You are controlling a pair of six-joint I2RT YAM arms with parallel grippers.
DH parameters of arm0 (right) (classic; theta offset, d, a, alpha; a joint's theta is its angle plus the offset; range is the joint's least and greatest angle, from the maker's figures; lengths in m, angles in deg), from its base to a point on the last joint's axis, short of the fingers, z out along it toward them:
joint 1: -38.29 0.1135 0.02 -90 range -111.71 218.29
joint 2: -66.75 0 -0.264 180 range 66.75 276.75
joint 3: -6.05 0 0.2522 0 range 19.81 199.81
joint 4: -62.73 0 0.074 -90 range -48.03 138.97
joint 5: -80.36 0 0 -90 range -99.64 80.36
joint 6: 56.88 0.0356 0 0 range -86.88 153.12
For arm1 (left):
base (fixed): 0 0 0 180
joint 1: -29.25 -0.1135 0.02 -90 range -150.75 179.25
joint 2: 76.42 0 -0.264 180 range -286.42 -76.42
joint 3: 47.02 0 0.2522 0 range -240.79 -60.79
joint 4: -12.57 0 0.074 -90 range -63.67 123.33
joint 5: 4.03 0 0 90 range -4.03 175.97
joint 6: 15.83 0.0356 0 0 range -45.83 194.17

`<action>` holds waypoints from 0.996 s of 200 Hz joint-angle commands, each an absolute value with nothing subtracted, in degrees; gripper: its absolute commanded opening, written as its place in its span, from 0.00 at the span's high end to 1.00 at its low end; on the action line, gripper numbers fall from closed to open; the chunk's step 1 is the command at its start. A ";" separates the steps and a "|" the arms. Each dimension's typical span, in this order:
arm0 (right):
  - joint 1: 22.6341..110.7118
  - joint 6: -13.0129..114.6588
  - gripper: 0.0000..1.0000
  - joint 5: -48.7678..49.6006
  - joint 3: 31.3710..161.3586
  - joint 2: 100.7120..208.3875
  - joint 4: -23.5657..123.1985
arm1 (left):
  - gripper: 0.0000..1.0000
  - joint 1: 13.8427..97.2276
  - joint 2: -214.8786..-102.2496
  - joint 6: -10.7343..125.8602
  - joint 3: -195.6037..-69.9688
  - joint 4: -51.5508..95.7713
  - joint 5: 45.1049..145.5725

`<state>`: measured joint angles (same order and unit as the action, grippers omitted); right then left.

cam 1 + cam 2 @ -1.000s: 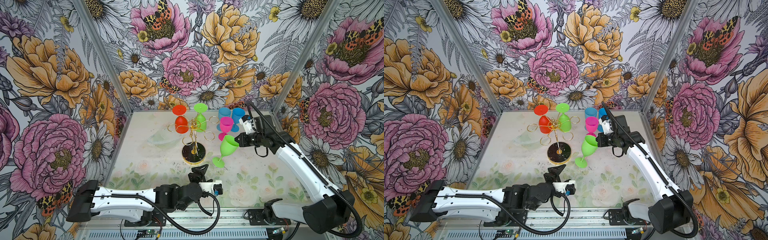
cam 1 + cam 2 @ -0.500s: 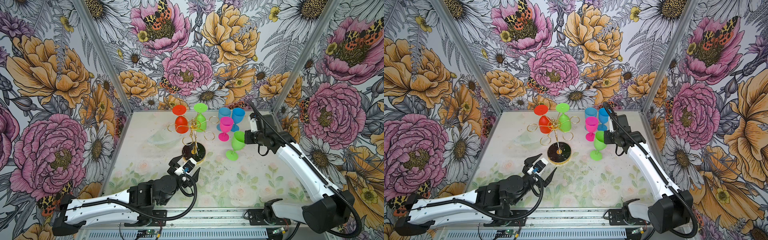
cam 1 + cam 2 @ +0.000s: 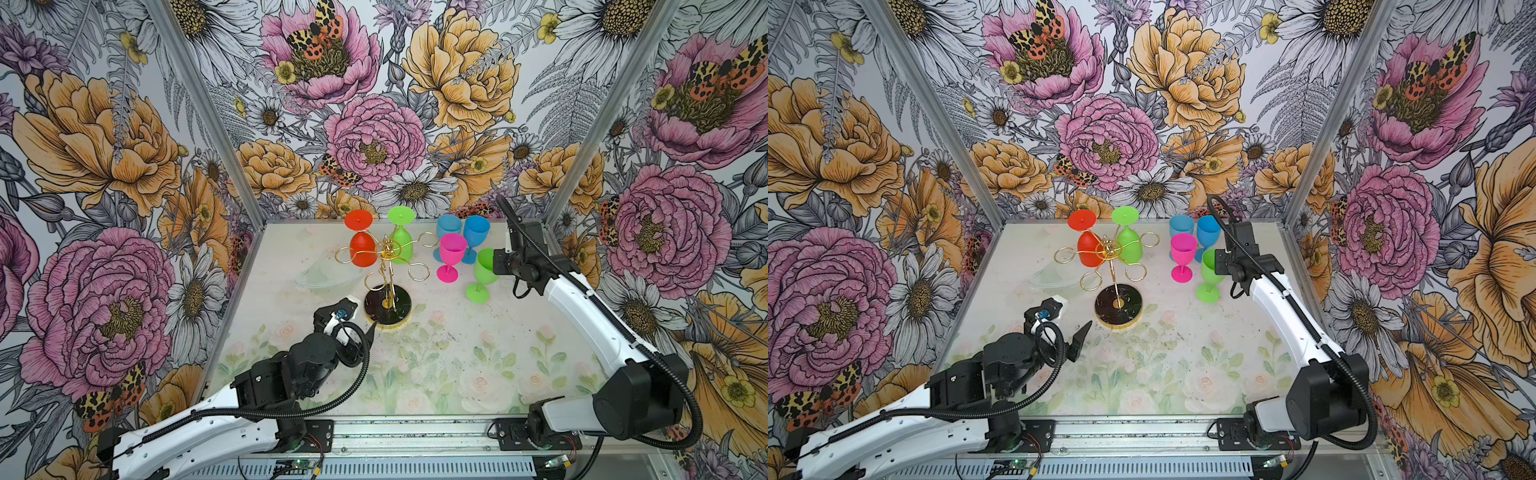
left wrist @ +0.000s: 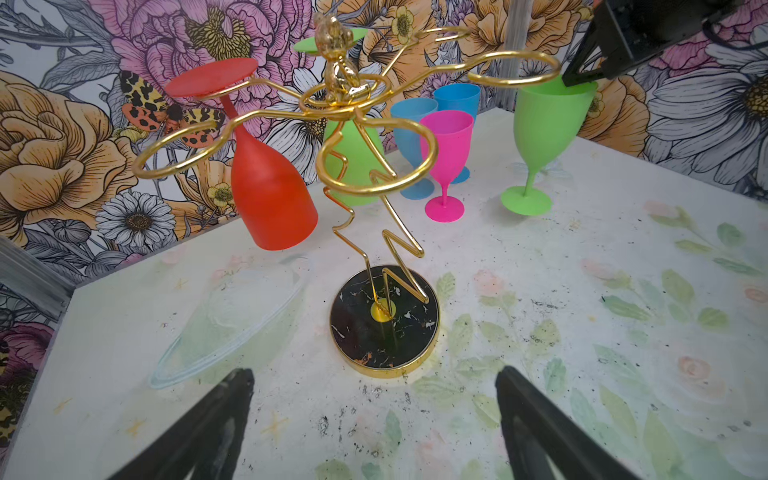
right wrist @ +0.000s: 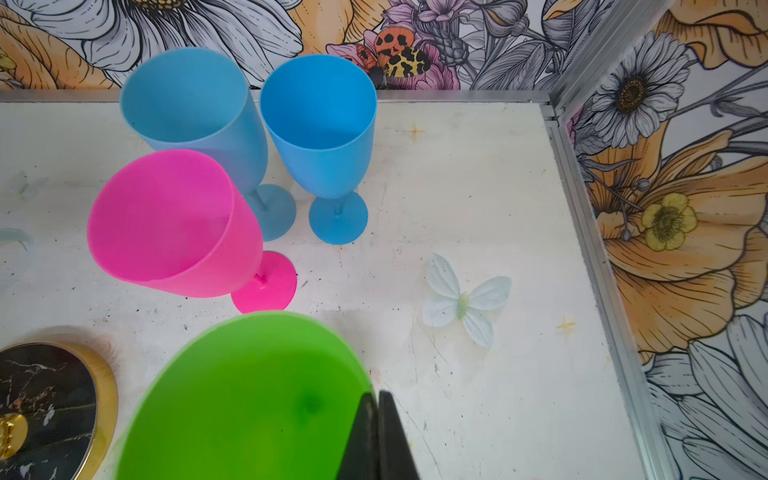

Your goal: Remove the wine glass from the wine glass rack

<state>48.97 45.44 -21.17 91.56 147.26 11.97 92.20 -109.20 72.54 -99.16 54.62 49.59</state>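
While the right end effector [image 5: 376, 436] is clamped shut on the rim of a green wine glass [image 3: 484, 268], that glass is off the wine glass rack [image 3: 388, 266]. It sits right of centre in both top views. One of the fingers [image 5: 365, 432] is inside the bowl and the other is outside it. The glass leans, with its foot low at the tabletop [image 3: 457, 365], and I cannot tell whether the foot touches the surface.

The rack stands at the centre of both top views, on its round black base [image 3: 380, 305] with a gold rim. A red glass [image 3: 363, 249] and a second green glass [image 3: 402, 247] hang upside down from loop arms on the far side of the rack, side by side.

The left end effector [image 4: 372, 374] is spread wide open and holds nothing. It is high over the tabletop, at the lower left of the rack base in both top views and just short of it. In the left wrist view the base lies beyond the gap between the two fingers.

A pink glass [image 3: 452, 253] stands upright between the rack and the gripped glass, near the latter. Two blue glasses [image 3: 476, 232] stand upright just behind the pink one, close together, toward the upper right of the tabletop near the back wall.
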 commanded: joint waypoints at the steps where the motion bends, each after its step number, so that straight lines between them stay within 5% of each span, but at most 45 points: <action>1: 47.99 44.81 1.00 -22.75 94.24 149.02 15.86 | 0.07 89.80 -107.76 70.42 -100.69 55.86 52.48; 199: 46.20 44.86 1.00 -21.48 100.50 162.94 22.98 | 0.06 60.02 -108.98 65.88 -101.24 53.52 67.25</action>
<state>46.45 45.42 -21.43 98.84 162.21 19.97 62.72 -109.15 67.75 -101.10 56.77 63.73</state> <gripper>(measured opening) 0.048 0.942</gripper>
